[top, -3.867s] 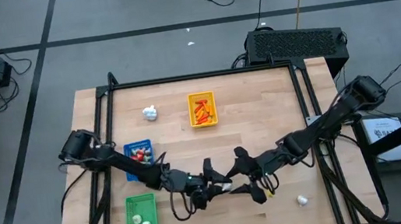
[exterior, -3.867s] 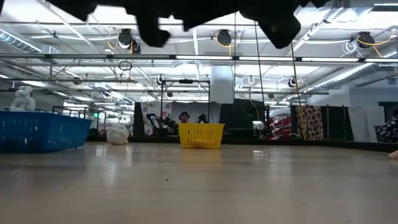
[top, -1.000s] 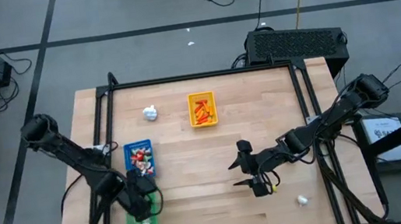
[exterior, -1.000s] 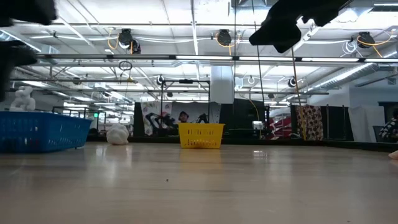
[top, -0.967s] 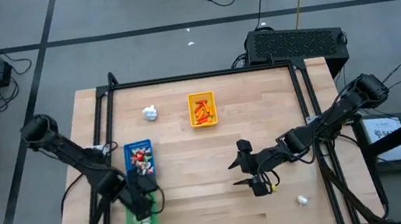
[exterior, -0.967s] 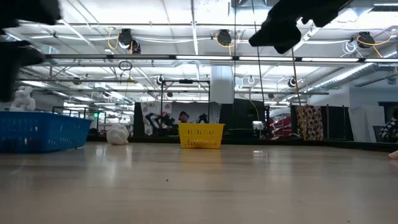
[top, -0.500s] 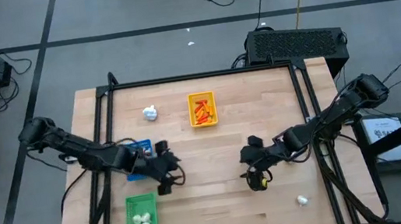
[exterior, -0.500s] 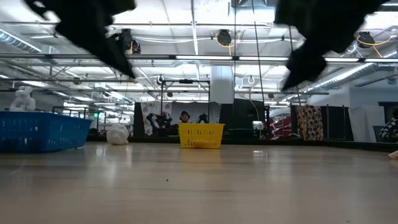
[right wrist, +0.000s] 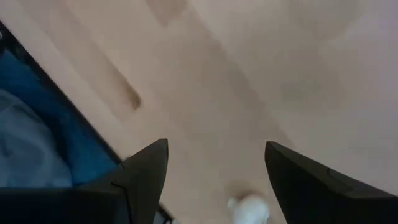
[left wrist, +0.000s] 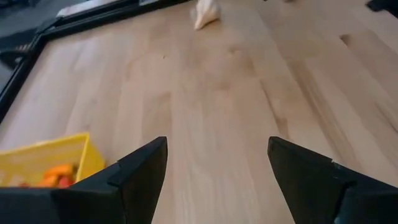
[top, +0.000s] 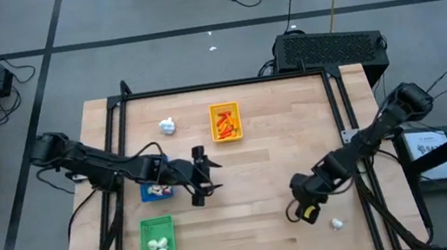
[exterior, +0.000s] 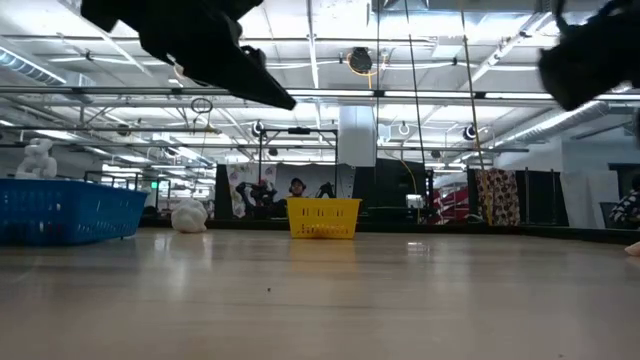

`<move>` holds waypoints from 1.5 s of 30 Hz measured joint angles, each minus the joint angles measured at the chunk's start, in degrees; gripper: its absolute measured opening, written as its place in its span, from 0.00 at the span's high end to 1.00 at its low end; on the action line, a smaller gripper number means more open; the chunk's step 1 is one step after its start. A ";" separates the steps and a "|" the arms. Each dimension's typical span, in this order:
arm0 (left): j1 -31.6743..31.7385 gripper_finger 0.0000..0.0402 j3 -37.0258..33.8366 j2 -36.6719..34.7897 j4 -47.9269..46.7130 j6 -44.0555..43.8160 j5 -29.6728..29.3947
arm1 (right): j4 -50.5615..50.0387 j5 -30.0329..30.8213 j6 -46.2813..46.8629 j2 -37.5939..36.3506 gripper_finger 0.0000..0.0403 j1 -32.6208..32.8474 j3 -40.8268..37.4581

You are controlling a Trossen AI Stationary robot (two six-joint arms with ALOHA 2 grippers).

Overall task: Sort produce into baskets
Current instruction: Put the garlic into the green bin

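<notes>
Your right gripper, fingers spread and empty, hangs just beside the loose white bulb near the table's front right corner, far nearer than your spread left gripper mid-table.

Two dark jointed arms, black wedge-shaped fingers, trailing cables

The left arm covers most of the blue tray in the high view, so what lies in it is hard to tell. In the left wrist view, the yellow tray is cut off at the edge. The white bulb in the right wrist view is blurry and cut off.
</notes>
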 joint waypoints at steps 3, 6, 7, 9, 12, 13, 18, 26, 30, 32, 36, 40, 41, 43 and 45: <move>0.09 0.29 0.00 1.91 2.87 1.28 1.13 | -0.23 0.00 4.81 0.00 0.36 2.58 0.02; 0.06 0.29 0.00 3.30 6.25 1.96 1.16 | -2.13 0.16 6.91 0.00 0.36 4.33 0.02; 0.07 0.29 0.00 3.61 7.27 2.45 1.18 | -3.12 0.19 6.93 0.00 0.36 4.72 0.01; 0.07 0.29 0.00 4.64 10.50 2.63 1.21 | -5.18 0.29 5.92 0.00 0.36 5.29 0.02; 0.07 0.29 0.00 6.37 14.60 3.20 2.08 | -9.59 3.43 2.99 -0.11 0.36 5.20 0.01; 0.07 0.29 0.02 7.11 16.09 3.59 2.67 | -11.18 5.02 2.28 -0.41 0.36 4.96 0.02; 0.09 0.29 0.02 10.68 18.36 4.00 5.00 | -19.78 10.28 -1.28 -3.32 0.36 2.57 0.02; 0.07 0.29 0.02 13.15 20.69 0.94 5.24 | -26.94 13.13 -2.89 -5.01 0.36 1.00 0.02; 0.07 0.29 0.02 13.14 21.34 0.98 5.38 | -19.75 7.58 1.23 -5.01 0.36 2.11 0.02; 0.22 0.29 0.02 13.14 21.66 1.00 5.42 | -17.69 7.45 6.75 -5.01 0.36 3.73 0.02; 0.86 0.29 0.02 13.14 21.71 0.98 5.44 | -13.04 6.51 18.46 -4.98 0.36 8.93 0.02; 0.84 0.29 0.02 13.14 21.79 1.51 5.42 | -11.20 6.75 29.28 -3.03 0.36 14.99 0.02; 0.81 0.29 0.02 13.14 21.93 1.87 5.44 | -11.08 6.72 31.47 -2.24 0.36 16.25 0.02; 0.85 0.29 0.02 13.14 22.21 2.60 5.44 | -9.41 6.63 34.09 -0.56 0.36 18.50 0.02; 0.87 0.29 0.02 13.14 22.52 2.94 5.43 | -6.26 6.62 34.05 0.99 0.36 20.09 0.02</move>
